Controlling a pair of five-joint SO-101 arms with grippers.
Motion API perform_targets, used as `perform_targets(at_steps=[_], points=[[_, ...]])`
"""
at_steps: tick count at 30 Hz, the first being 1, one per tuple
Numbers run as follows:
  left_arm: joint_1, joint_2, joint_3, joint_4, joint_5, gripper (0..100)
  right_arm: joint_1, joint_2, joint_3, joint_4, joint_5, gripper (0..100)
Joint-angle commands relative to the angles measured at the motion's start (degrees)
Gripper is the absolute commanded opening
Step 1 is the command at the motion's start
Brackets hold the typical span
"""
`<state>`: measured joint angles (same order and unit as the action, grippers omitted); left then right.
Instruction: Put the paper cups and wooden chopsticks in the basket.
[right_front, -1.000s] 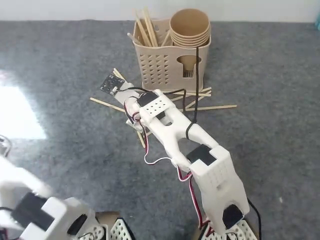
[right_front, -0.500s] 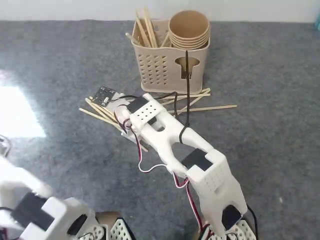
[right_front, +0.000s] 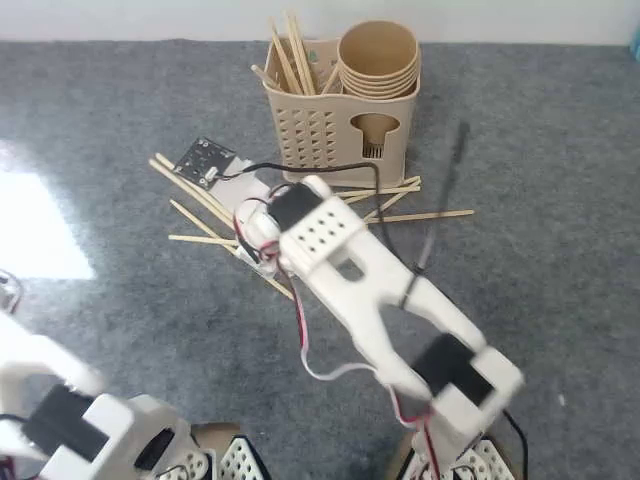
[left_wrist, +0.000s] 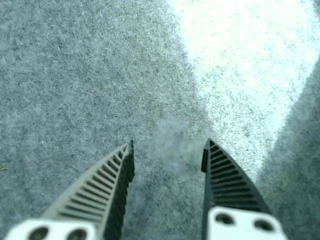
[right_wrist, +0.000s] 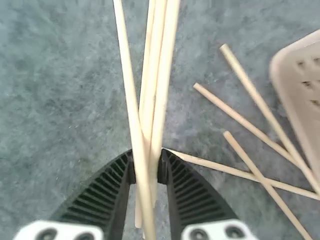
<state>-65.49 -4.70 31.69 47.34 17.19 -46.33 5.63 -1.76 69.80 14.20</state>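
A beige perforated basket (right_front: 320, 135) stands at the back of the grey carpet and holds a stack of paper cups (right_front: 378, 50) and several wooden chopsticks (right_front: 290, 50). My right gripper (right_front: 228, 200) is left of the basket's front, shut on a bundle of chopsticks (right_front: 185, 185) that points away to the left. In the right wrist view the gripper (right_wrist: 146, 165) pinches that bundle (right_wrist: 155, 85), with the basket's corner (right_wrist: 300, 85) off to one side. My left gripper (left_wrist: 167, 150) is open over bare carpet.
Several loose chopsticks (right_front: 420, 215) lie on the carpet in front of the basket, and more (right_front: 200, 238) lie under the right arm; the right wrist view shows some (right_wrist: 250, 125) too. The left arm's base (right_front: 90, 430) sits at the near left corner.
The right arm has risen with the chopstick bundle, which now slants more steeply away. Its black cable has swung to the right. The left arm has kept still.
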Motion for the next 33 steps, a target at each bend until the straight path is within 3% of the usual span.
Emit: perform_targets(at_steps=[1, 7, 16, 23, 30, 33], points=[[0.18, -0.18, -2.68, 0.18, 0.35, 21, -0.13, -14.29, 4.92, -4.18, -0.88, 0.9], [0.26, -0.18, -2.68, 0.26, 0.35, 21, 3.65, -30.11, 15.3, -15.08, -0.7, 0.9], [1.49, -0.18, -2.68, 2.29, 0.44, 21, 9.98, -38.73, 30.15, -48.84, -0.7, 0.9], [2.02, -0.53, -1.63, 2.2, 0.44, 21, 14.46, -36.79, 33.67, -69.14, -0.79, 0.9], [2.02, -0.53, -1.63, 2.2, 0.44, 21, 17.63, -24.04, 32.35, -92.0, -0.88, 0.9], [2.02, -0.53, -1.54, 2.2, 0.44, 21, 19.74, -17.01, 27.52, -96.04, -7.12, 0.9]])
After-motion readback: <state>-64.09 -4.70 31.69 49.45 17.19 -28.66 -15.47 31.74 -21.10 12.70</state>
